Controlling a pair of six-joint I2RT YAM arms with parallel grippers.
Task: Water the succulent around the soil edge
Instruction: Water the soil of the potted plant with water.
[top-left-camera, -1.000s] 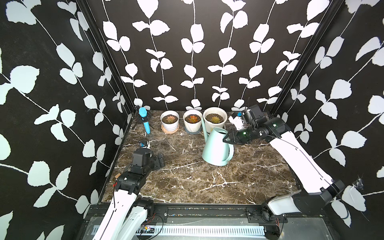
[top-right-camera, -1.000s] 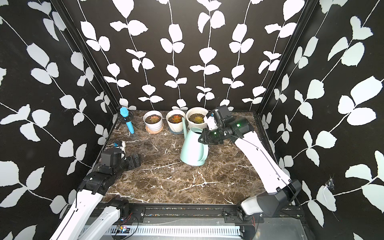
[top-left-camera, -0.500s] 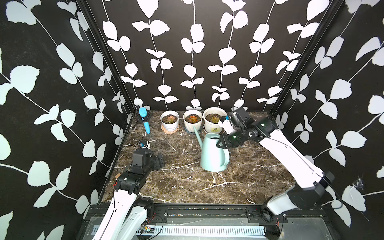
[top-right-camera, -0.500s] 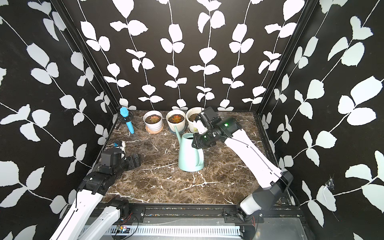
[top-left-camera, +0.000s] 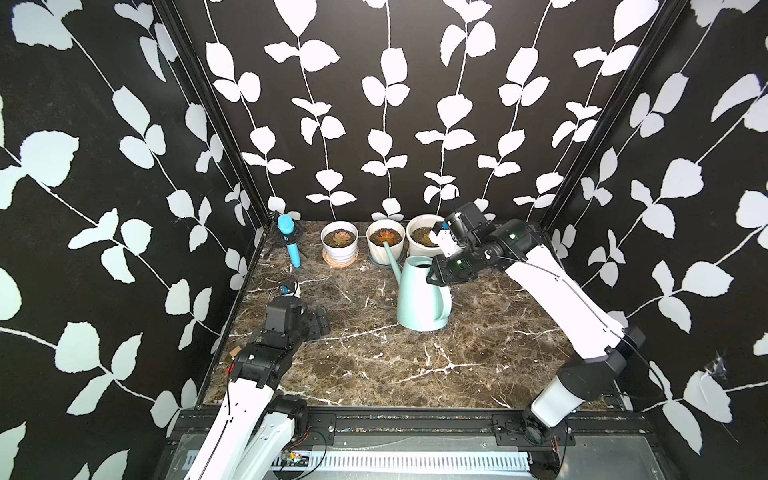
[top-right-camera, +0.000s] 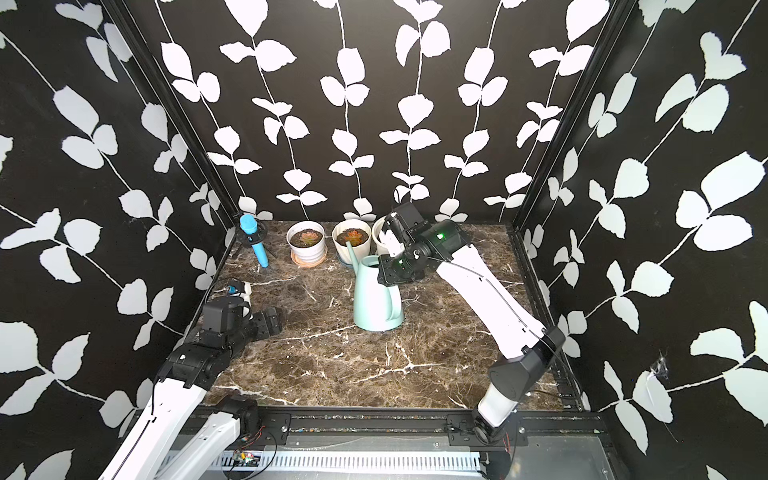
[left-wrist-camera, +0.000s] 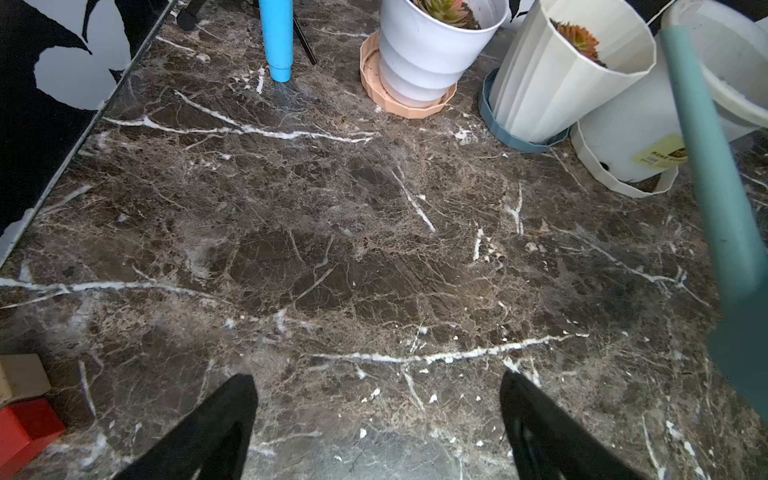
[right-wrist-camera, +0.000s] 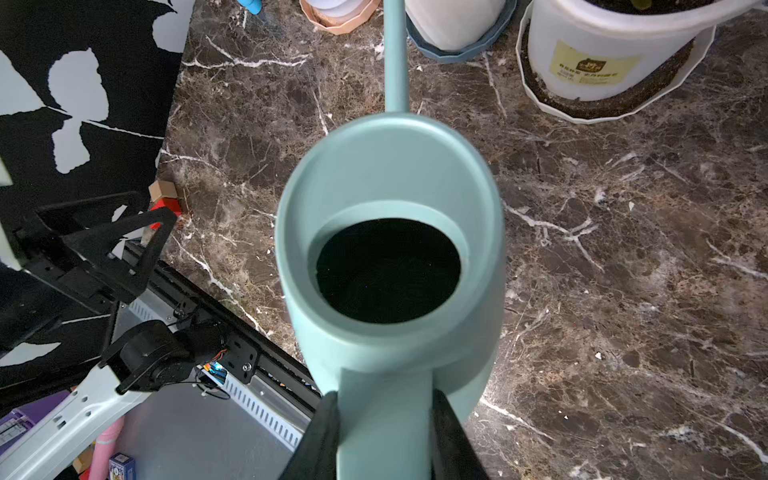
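The right gripper (right-wrist-camera: 384, 440) is clamped tight on the flat handle of the mint-green watering can (top-left-camera: 422, 299), its jaws pressing either side. The left gripper (left-wrist-camera: 374, 424) is spread wide with nothing in it, low over the marble table (top-left-camera: 374, 365) at about 8 o'clock and well apart from everything.

Taking the back wall as 12, the can stands upright a little toward 1 o'clock of centre. I can't tell whether its base touches the marble. Its spout (top-left-camera: 392, 261) reaches toward 11, with the tip at the front rim of the ribbed middle pot (top-left-camera: 376, 251), which holds an orange succulent (top-left-camera: 386, 237). A white pot (top-left-camera: 340, 251) stands near it toward 11 and a third pot (top-left-camera: 415, 248) just beside it toward 1.

By my reckoning the grasp and the approach are done and the watering isn't. The can is level and no stream shows, so tipping it and tracing the soil edge remain.

Only the right wrist view shows the grip itself, the can's dark filling hole (water level unreadable) and a yellow label (right-wrist-camera: 594, 62) on the third pot. Both wrist views show the peach saucer (left-wrist-camera: 399, 104) and blue saucer (left-wrist-camera: 511, 139) clearly. Only the top views look down on the soil and the spout tip together.
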